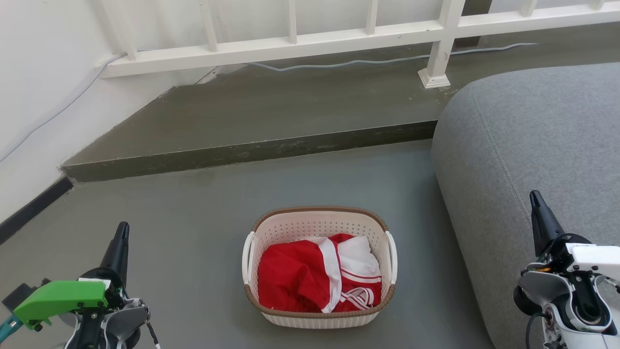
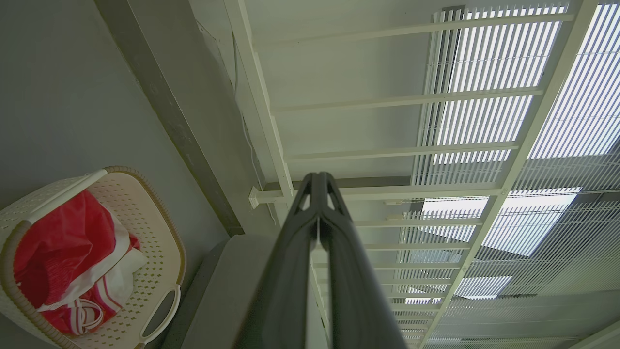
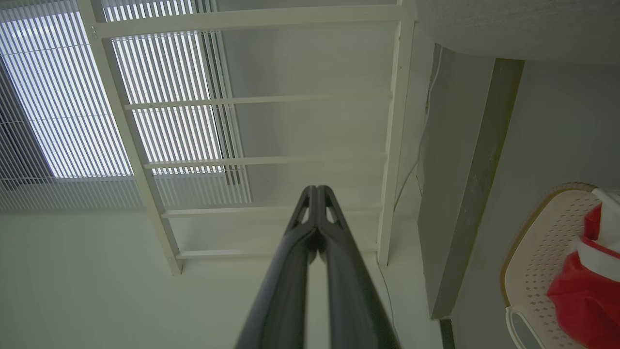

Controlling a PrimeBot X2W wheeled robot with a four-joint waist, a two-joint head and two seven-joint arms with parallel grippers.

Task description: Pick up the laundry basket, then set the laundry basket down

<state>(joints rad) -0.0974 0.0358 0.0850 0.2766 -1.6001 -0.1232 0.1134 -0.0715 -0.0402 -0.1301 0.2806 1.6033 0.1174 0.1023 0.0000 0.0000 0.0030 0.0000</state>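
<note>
Left gripper (image 1: pixel 123 228) lower left, right gripper (image 1: pixel 534 196) lower right, both clenched empty. The laundry basket (image 1: pixel 315 227), bottom centre, looks light and stiff; take its side handles (image 1: pixel 248 257).

Lower left, the left gripper (image 1: pixel 122 236) has dark tapering fingers (image 1: pixel 117 254), a bright green cover (image 1: pixel 60 296) and grey wrist (image 1: pixel 123 320). Lower right, the right gripper (image 1: pixel 539 211) is equally dark, with white housing (image 1: pixel 593 256) and a black cable (image 1: pixel 529 325).
</note>
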